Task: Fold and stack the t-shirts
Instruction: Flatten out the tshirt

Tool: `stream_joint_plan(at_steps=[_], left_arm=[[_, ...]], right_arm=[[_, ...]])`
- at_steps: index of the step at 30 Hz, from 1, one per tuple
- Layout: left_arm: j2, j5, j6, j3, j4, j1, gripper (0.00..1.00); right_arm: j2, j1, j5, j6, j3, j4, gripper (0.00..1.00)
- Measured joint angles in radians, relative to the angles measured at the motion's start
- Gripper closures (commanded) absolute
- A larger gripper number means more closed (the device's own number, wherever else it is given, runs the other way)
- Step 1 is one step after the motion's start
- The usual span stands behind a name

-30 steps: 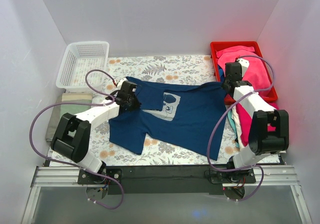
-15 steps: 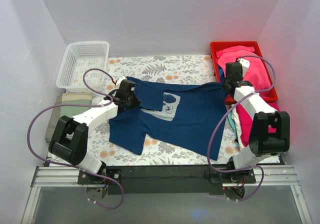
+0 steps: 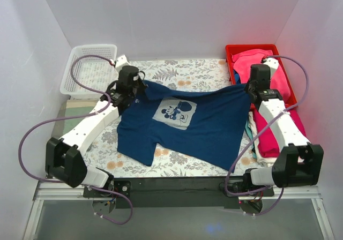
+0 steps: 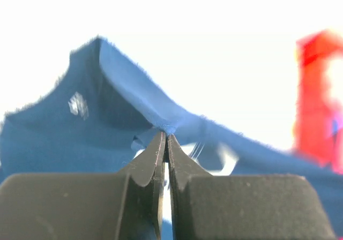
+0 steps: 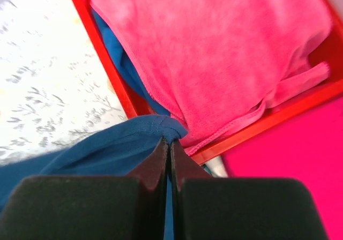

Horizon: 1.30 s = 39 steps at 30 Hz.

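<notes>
Floral table (image 3: 177,71); navy, seemingly mouse-print t-shirt (image 3: 214,130)

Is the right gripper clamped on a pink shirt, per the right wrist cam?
No: the right gripper is shut on an edge of the navy t-shirt, while the pink shirt lies beyond it in the red tray.

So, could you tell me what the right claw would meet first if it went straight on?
Beyond the navy t-shirt it pinches, the right claw would likely meet the pink shirt at the red tray wall first, though depth is unclear.
</notes>
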Motion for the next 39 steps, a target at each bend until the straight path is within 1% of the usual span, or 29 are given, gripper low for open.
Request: stream_joint_plan(at_steps=[3, 7, 12, 15, 20, 23, 27, 32, 35, 39], left_arm=[[-0.076, -0.067, 0.037, 0.092, 0.004, 0.000, 1.00], [-0.200, -0.153, 0.077, 0.184, 0.014, 0.000, 1.00], [-0.396, -0.218, 0.125, 0.205, 0.044, 0.000, 1.00], [-0.521, -0.217, 0.163, 0.202, 0.078, -0.001, 1.00], [-0.720, -0.157, 0.222, 0.211, 0.140, -0.005, 1.00], [-0.781, -0.115, 0.249, 0.254, 0.158, -0.005, 1.00], [-0.798, -0.074, 0.283, 0.324, 0.169, -0.005, 1.00], [-0.748, -0.079, 0.347, 0.391, 0.204, -0.005, 1.00], [-0.671, -0.112, 0.399, 0.394, 0.298, -0.005, 1.00], [-0.496, -0.177, 0.484, 0.382, 0.451, -0.005, 1.00]], right_arm=[[-0.099, 0.000, 0.003, -0.014, 0.020, -0.028, 0.99], [-0.212, 0.000, 0.003, -0.036, 0.090, -0.067, 0.99], [-0.335, 0.000, -0.010, -0.063, 0.174, -0.104, 0.99], [-0.408, 0.000, -0.040, -0.072, 0.205, -0.130, 0.99], [-0.518, 0.001, -0.119, -0.075, 0.284, -0.192, 0.99], [-0.575, 0.001, -0.175, -0.076, 0.341, -0.224, 0.99], [-0.640, 0.001, -0.238, -0.073, 0.417, -0.244, 0.99], [-0.657, 0.001, -0.286, -0.061, 0.470, -0.229, 0.99], [-0.625, 0.001, -0.301, -0.050, 0.450, -0.206, 0.99], [-0.515, 0.001, -0.306, -0.036, 0.400, -0.155, 0.99]])
